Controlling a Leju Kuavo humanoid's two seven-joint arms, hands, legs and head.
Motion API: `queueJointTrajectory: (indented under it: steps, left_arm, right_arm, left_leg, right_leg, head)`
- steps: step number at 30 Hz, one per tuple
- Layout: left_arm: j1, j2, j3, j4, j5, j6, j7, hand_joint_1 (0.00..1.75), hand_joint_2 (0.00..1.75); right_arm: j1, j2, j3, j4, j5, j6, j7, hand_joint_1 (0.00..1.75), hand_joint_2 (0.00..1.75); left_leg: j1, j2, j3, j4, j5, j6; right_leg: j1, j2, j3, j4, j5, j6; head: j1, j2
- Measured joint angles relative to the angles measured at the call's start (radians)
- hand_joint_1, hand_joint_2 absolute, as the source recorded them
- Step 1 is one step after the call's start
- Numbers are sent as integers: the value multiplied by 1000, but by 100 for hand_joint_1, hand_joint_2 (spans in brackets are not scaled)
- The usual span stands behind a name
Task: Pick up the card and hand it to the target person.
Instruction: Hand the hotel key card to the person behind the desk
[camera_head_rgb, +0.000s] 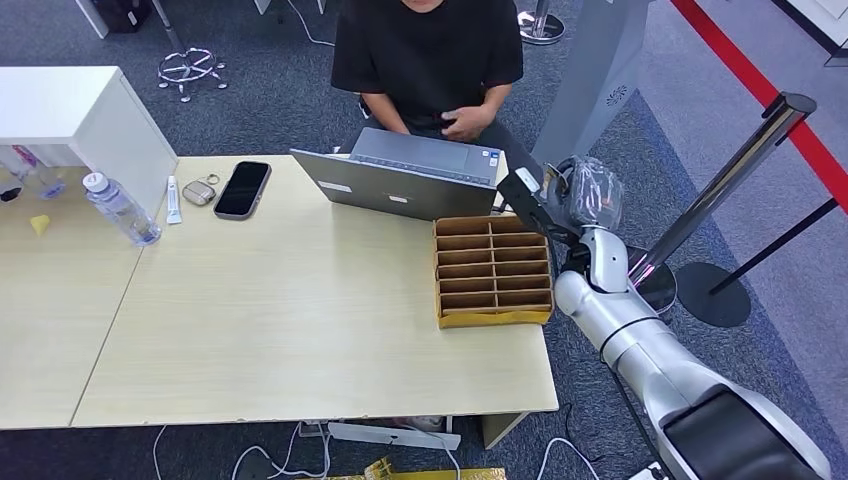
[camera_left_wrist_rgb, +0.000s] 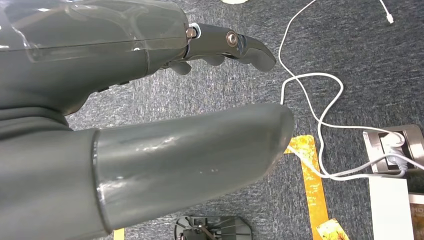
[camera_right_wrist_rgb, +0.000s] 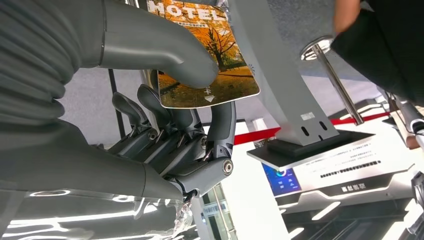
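The left hand (camera_left_wrist_rgb: 165, 115) hangs over grey carpet, its fingers apart and holding nothing. On the pale wooden table (camera_head_rgb: 300, 330) lie a phone (camera_head_rgb: 243, 188), a laptop (camera_head_rgb: 410, 175) and a cardboard box (camera_head_rgb: 493, 271) with small compartments. Behind the laptop sits the person (camera_head_rgb: 430, 60) in a black shirt. The right hand (camera_head_rgb: 560, 200), raised beside the box, pinches the card (camera_right_wrist_rgb: 205, 55) between the thumb and a finger. The card is thin, glossy and stiff, with an autumn picture. I think it could slip out, because smooth plastic fingers hold only its edge, or the person may not reach in time.
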Motion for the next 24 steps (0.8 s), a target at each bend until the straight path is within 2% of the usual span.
queueJointTrajectory:
  steps: [24]
  left_arm:
    - [-3, 0, -19, 0, -7, 0, 3, 0, 0]
  right_arm:
    - [-5, 5, 6, 23, -2, 1, 0, 145, 175]
  left_leg:
    - [0, 0, 0, 0, 0, 0]
  right_leg:
    - [0, 0, 0, 0, 0, 0]
  head:
    - [0, 0]
